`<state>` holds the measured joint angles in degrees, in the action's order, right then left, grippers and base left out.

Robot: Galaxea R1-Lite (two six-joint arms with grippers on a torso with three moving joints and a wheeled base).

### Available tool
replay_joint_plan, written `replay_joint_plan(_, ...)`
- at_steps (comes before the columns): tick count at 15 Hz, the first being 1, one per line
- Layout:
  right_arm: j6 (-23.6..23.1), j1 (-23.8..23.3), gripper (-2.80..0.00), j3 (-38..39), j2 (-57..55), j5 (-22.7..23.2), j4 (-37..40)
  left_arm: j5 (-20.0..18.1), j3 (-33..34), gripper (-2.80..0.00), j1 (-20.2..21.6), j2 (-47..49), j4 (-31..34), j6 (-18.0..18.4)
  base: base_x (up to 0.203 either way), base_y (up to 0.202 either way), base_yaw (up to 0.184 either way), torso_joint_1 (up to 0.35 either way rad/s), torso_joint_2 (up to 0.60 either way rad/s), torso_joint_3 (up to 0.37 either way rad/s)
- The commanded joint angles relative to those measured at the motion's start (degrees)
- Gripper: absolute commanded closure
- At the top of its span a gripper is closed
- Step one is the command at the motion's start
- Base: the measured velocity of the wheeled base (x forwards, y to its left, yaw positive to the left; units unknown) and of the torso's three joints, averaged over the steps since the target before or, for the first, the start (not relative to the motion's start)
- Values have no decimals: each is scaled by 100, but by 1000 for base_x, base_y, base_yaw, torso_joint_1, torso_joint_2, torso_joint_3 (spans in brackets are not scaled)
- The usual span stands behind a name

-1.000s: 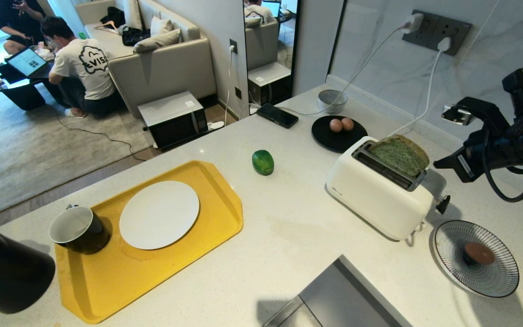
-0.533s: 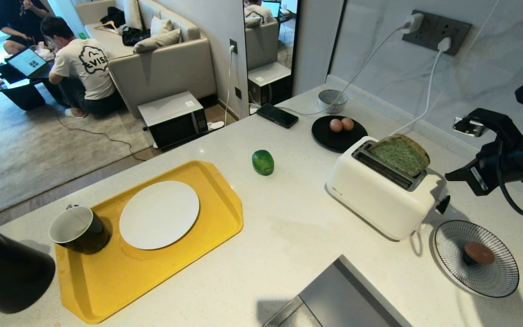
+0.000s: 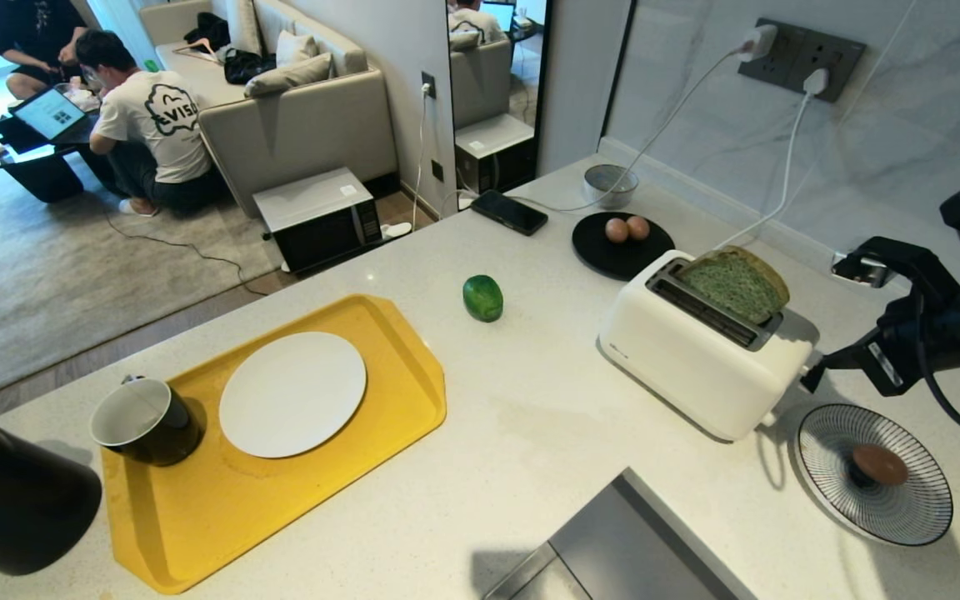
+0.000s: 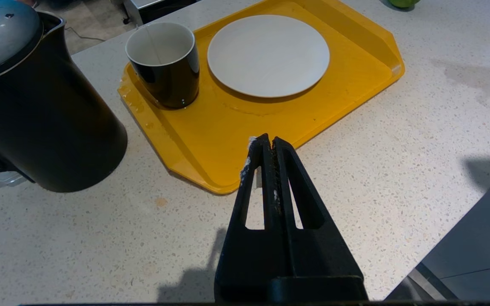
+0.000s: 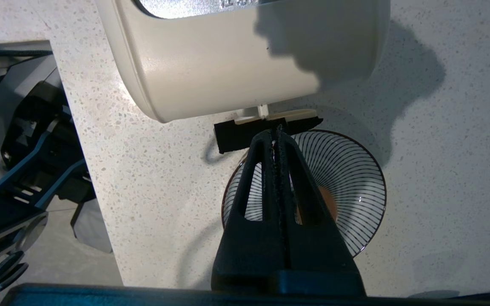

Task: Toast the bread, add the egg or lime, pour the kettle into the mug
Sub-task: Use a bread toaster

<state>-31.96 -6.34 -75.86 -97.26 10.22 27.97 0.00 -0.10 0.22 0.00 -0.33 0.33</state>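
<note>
The pale green bread (image 3: 737, 285) stands high in the far slot of the white toaster (image 3: 697, 367). My right gripper (image 3: 815, 365) is shut and empty, its tips (image 5: 275, 130) right at the toaster's black lever (image 5: 236, 137), above a striped bowl (image 3: 913, 508) holding one egg (image 3: 880, 464). Two more eggs (image 3: 627, 228) lie on a black plate. The lime (image 3: 482, 297) sits mid-counter. On the yellow tray (image 3: 280, 492) are the mug (image 3: 145, 421) and a white plate (image 3: 292, 393). The kettle (image 3: 13, 500) stands left of the tray. My left gripper (image 4: 269, 141) hovers shut near the tray's corner.
A phone (image 3: 509, 212) and a small grey bowl (image 3: 611, 185) lie at the counter's far edge. Two white cables run up to wall sockets (image 3: 801, 52). A grey panel (image 3: 630, 542) juts in at the front. People sit by a sofa beyond the counter.
My right arm has come down from above the toaster's end, bringing the shut gripper to the lever. The bread, toaster and everything else have stayed put.
</note>
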Motion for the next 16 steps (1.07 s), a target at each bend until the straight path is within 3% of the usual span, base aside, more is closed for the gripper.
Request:
replay_joint_plan(1, -63, 5, 0, 19, -77, 22, 16, 0, 1, 0, 2, 9, -2, 2, 0, 0, 0, 0, 0, 0)
replay_joint_plan(16, -100, 114, 0, -145, -528, 41, -2, 0, 1, 0, -3, 9, -2, 2, 0, 0, 0, 0, 0, 0)
